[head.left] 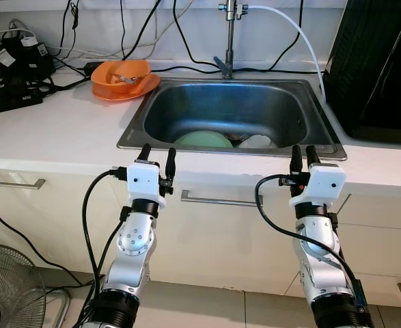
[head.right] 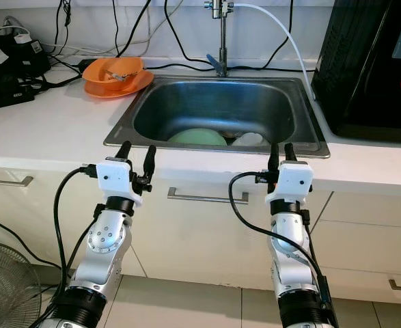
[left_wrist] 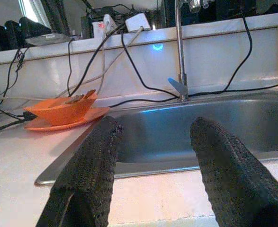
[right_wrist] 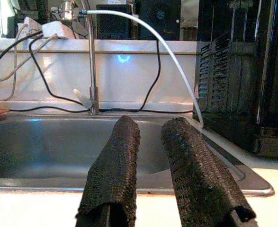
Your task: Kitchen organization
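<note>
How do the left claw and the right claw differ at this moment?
The left claw has its fingers spread wide, while the right claw has its fingers nearly together. The left claw is near the sink's left corner, closer to the orange bowl; the right claw is near the sink's right side. Both are empty and raised before the counter edge.

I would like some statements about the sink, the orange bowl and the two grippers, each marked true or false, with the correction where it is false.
1. The orange bowl sits on an orange plate on the counter to the robot's left of the sink. True.
2. The sink holds nothing. False: a green dish and a white one lie in it.
3. The left gripper holds the orange bowl. False: it is open and holds nothing, in front of the counter edge.
4. The right gripper is near the sink's front right corner, with a narrow gap between its fingers. True.
5. The faucet is running. False: no water shows.
</note>
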`<state>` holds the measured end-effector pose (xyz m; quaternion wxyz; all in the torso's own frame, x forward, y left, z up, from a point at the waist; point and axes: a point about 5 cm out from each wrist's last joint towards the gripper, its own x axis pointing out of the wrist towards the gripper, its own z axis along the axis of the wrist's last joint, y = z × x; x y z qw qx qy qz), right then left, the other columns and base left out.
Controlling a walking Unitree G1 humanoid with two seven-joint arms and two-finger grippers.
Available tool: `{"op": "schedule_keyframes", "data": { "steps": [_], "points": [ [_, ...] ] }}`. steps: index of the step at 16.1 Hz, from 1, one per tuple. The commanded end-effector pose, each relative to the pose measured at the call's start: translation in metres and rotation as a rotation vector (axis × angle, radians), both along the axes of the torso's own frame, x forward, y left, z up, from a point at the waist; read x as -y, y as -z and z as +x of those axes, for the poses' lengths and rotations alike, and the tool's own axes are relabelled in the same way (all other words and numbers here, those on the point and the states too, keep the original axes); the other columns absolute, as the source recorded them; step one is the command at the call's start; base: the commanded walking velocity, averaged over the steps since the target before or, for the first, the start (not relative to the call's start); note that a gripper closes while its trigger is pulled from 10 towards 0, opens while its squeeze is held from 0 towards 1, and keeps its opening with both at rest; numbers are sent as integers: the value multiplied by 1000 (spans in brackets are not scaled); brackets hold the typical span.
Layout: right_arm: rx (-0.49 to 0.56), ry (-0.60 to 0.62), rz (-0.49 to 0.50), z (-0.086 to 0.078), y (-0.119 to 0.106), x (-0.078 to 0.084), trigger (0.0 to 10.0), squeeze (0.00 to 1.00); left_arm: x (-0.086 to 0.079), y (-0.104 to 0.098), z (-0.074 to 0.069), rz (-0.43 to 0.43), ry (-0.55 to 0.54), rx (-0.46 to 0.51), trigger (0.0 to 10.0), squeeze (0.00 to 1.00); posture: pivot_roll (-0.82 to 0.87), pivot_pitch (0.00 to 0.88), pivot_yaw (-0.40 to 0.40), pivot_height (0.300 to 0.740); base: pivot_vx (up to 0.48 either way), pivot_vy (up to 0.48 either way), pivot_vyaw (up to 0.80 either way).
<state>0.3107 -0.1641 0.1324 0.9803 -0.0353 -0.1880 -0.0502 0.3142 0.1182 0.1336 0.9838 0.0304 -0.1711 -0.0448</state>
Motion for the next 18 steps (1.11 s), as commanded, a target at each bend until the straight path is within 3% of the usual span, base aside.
{"op": "schedule_keyframes", "data": {
  "steps": [1,10,16,18],
  "points": [
    [0,-1,-7,2,0,-1,10000,0,-3,1,2,10,-19,-6,10000,0,31,19,66,740,0,0,0],
    [-15,-3,-17,3,3,-2,10000,0,-1,4,2,-8,-9,-28,10000,0,30,11,64,740,-300,0,0],
    [-56,-3,-8,5,9,0,10000,0,-2,23,1,1,0,-119,10000,0,35,13,60,740,0,0,0],
    [-85,-6,-6,4,15,-1,10000,0,-7,40,0,-28,-13,-215,10000,0,37,23,56,740,0,0,0]
  ]
}}
